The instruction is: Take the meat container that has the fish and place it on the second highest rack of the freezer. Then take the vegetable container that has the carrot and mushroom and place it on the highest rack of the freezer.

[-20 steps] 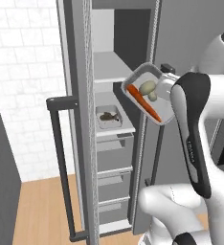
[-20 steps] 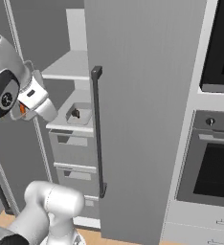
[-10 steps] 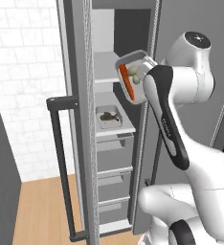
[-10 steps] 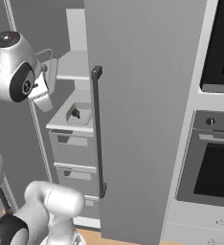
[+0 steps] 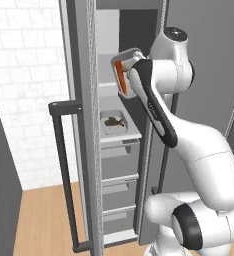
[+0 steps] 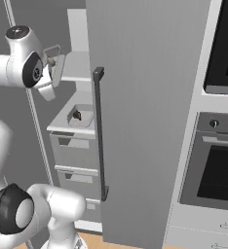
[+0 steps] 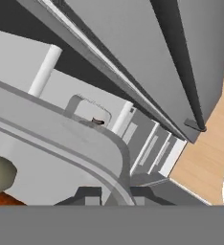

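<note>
Left base view: the white arm's gripper (image 5: pixel 131 75) is pinching the rim of the shallow grey vegetable tray (image 5: pixel 125 70), tipped steeply at the tall grey freezer's (image 5: pixel 84 65) upper pale shelf (image 6: pixel 77 65). The slim orange carrot (image 5: pixel 120 76) and round beige mushroom (image 7: pixel 0 176) are riding loose inside. It's probably a light, rigid tray, and that rim looks the sensible hold. The other tray with the small brown fish (image 5: pixel 112 121) is sitting on the lower pale shelf (image 5: pixel 131 134).

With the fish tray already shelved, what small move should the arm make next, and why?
Probably level the vegetable container and ease it onto the highest rack. The gripper is shut on its rim, holding it steeply tilted at that shelf's height, carrot and mushroom inside. The fish tray sits on the second highest rack.
</note>
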Motion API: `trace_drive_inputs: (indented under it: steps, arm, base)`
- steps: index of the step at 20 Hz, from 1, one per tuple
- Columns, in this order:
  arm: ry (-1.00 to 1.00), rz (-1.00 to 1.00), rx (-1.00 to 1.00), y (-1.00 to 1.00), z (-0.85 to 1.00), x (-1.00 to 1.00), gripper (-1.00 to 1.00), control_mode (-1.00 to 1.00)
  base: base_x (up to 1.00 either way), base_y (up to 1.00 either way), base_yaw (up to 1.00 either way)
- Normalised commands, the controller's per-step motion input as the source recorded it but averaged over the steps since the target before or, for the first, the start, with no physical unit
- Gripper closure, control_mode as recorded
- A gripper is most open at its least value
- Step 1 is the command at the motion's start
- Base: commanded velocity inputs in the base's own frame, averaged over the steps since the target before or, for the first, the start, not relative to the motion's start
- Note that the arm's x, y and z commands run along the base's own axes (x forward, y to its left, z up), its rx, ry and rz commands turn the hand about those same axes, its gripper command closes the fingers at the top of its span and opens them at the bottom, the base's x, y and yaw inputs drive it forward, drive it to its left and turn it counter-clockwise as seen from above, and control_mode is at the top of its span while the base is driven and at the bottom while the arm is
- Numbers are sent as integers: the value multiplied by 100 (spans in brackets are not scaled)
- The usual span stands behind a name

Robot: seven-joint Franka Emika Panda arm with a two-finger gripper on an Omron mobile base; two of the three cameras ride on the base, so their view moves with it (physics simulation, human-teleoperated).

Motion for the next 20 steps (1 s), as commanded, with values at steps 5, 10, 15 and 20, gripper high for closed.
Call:
trace_drive_inputs:
  steps: [5,10,15,20]
  arm:
    - [-1,-7,-1,17,-3,59,100,-100]
    - [-10,-1,0,5,-4,86,100,-100]
    - [-6,0,0,3,-1,88,100,-100]
    - [-4,0,0,22,-9,53,100,-100]
  base:
    - [0,0,0]
    - [0,0,0]
    - [0,0,0]
    - [0,0,0]
